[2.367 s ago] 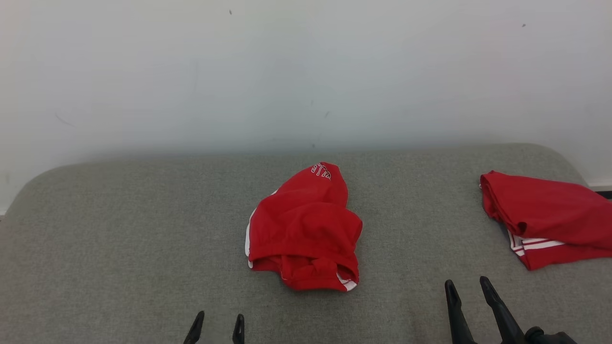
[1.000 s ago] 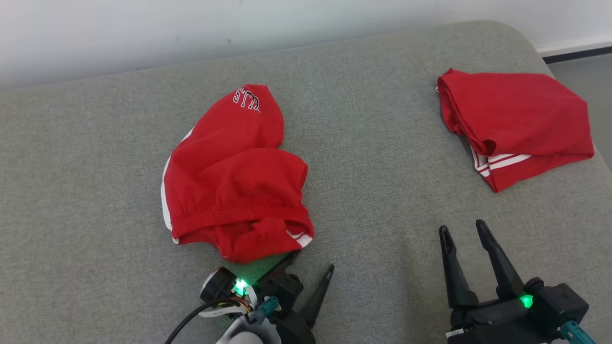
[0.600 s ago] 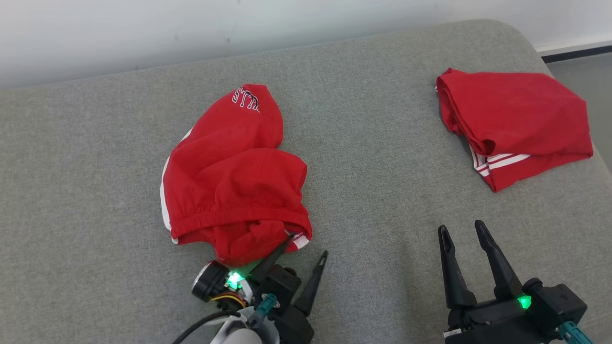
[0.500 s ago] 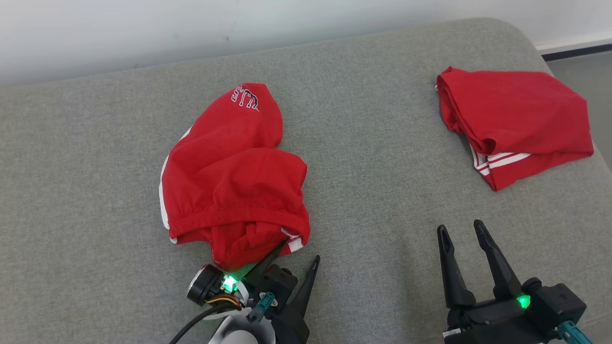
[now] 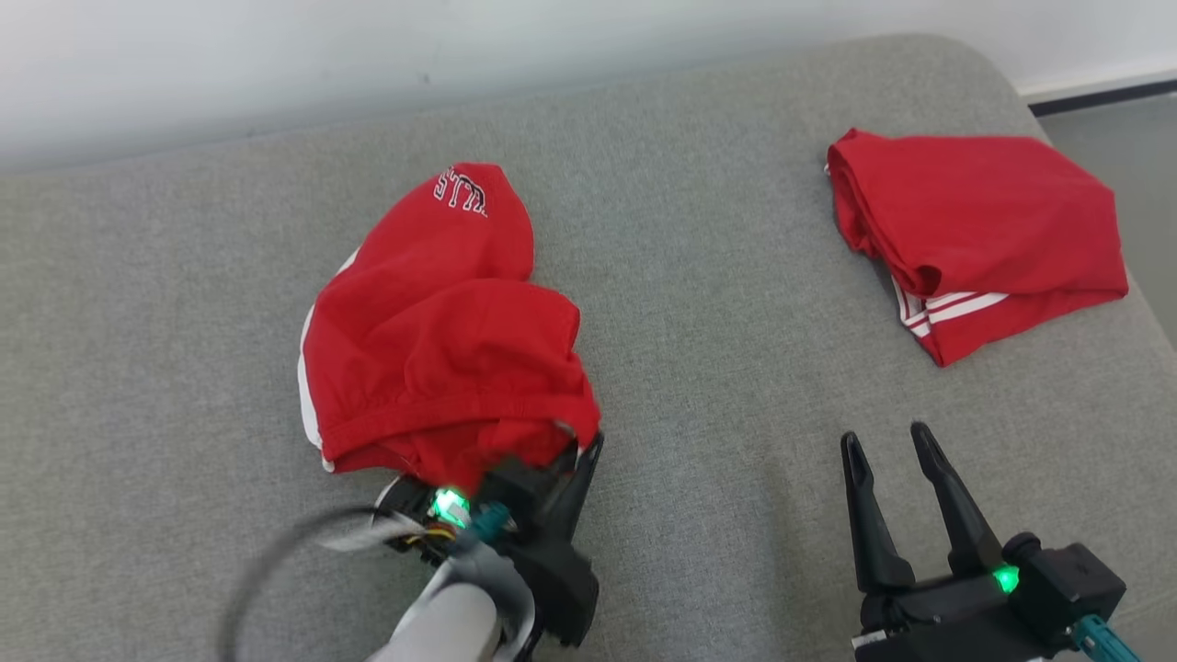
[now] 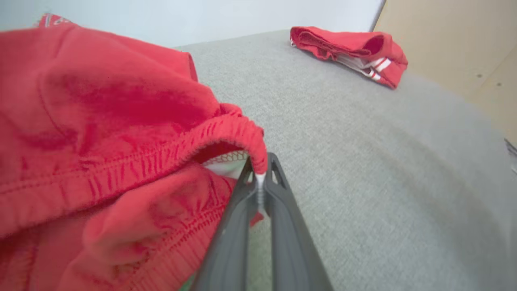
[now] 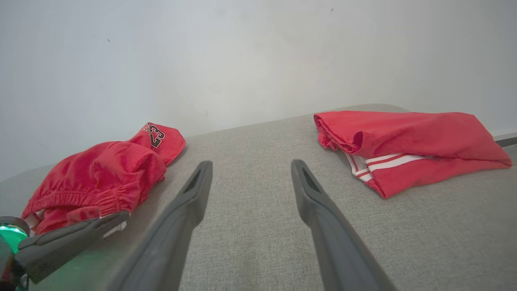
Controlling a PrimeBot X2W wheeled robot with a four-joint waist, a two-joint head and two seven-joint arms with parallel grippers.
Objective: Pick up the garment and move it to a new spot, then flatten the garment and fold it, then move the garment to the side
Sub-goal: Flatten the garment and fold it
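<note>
The garment [image 5: 441, 340] is a crumpled pair of red shorts with white side trim, lying mid-left on the grey padded surface [image 5: 736, 322]. My left gripper [image 5: 587, 450] is at its near right corner, shut on the elastic waistband. In the left wrist view the gripper [image 6: 260, 171] pinches the red hem of the garment [image 6: 101, 121] between its closed fingertips. My right gripper [image 5: 885, 437] stands open above bare padding at the lower right, holding nothing. From the right wrist view the garment [image 7: 101, 173] lies to the left, with the left gripper [image 7: 80, 232] at its edge and the right gripper [image 7: 250, 165] open.
A second red garment with white stripes [image 5: 975, 221] lies folded at the far right, near the surface's rounded edge, also seen as a folded red garment [image 7: 404, 137]. A pale wall runs along the back. A beige panel [image 6: 452, 52] stands beyond the right edge.
My left gripper slid forward onto the garment's near right corner and shut on the waistband, bunching that edge. The right gripper has stayed open in place. The camera tilted down early on.
</note>
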